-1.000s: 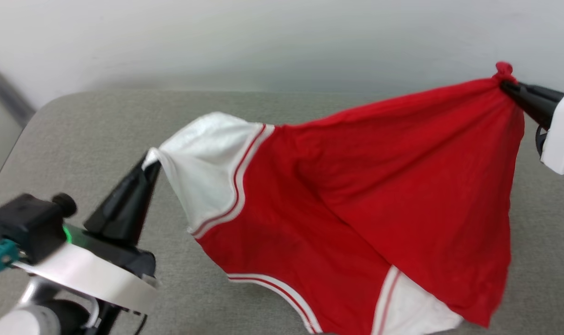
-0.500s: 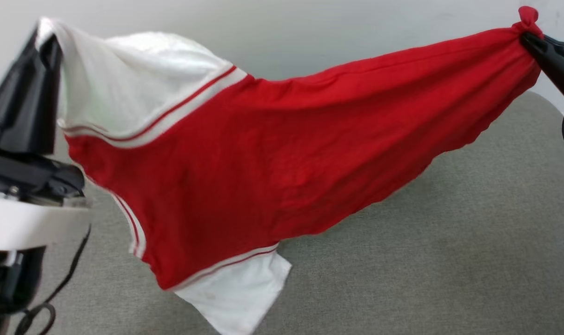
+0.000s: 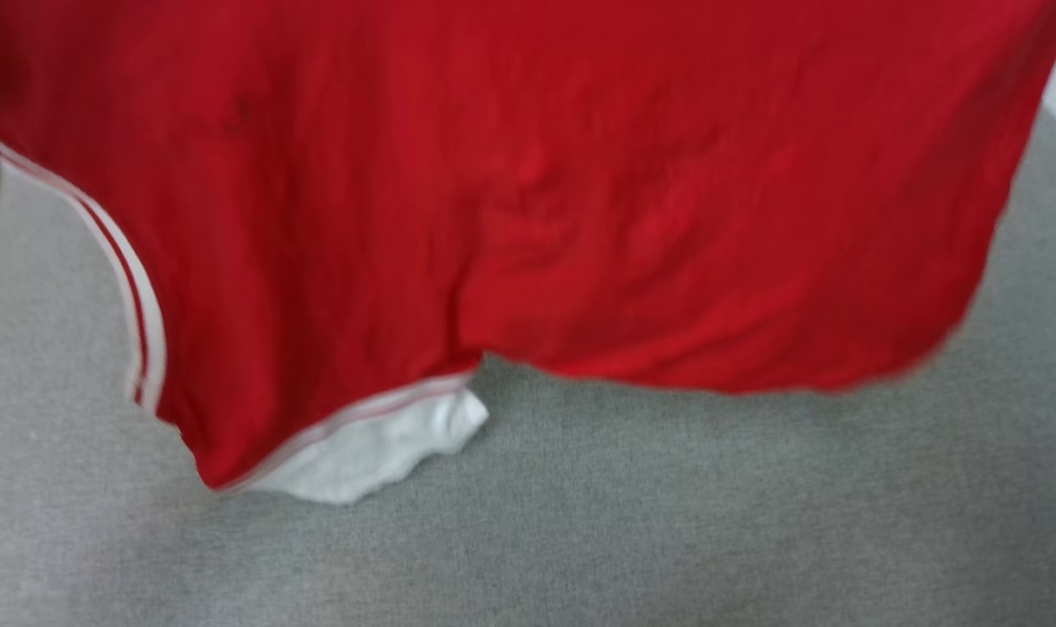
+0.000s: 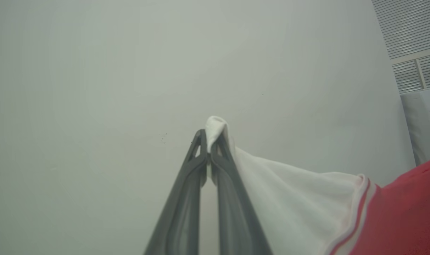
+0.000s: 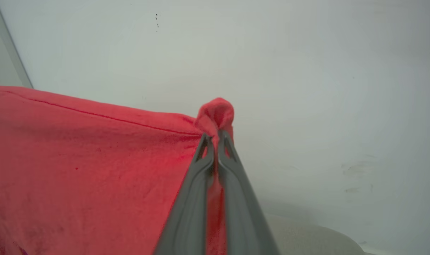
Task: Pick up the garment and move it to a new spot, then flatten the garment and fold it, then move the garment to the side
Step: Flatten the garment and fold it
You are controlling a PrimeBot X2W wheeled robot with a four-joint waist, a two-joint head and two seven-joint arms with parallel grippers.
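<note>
A: Where is the garment?
B: Above the grey, felt-textured table, the garment hangs spread out: soft, wrinkled red knit, with a crumpled white sleeve dangling lowest.
A: The grips?
B: The left end effector is pinched tight on a white sleeve tip. The right end effector is clamped on a bunched red corner.

1. The left gripper has its two long dark fingers pressed together, and they pinch a white corner of the garment.
2. The right gripper is also closed, with its fingertips clamped on a bunched red corner.
</note>
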